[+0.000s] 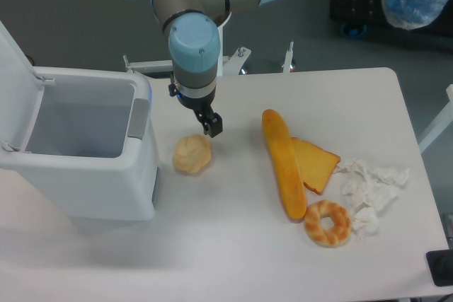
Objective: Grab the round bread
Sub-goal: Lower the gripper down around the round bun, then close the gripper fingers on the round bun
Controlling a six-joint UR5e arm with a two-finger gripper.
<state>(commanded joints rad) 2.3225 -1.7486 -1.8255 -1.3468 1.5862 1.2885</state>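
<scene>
We see the round bread (192,154) lying on the white tabletop (233,245), just beside the right wall of the white bin (78,150), whose lid stands open at the left. Our claw (211,126) hangs from the arm's blue-capped wrist, just above and to the right of the bread's upper edge; from this view we cannot tell whether it touches the bun. Only one dark fingertip shows clearly, so we cannot tell whether the claw is spread or closed, and it grips nothing that we can see. Well apart to the right lies the long orange baguette (283,163), with a slice of toast (317,163) touching its right side. The ring-shaped bagel (328,223) sits near the baguette's lower end, and crumpled white paper (371,187) lies just beside the toast and bagel.
</scene>
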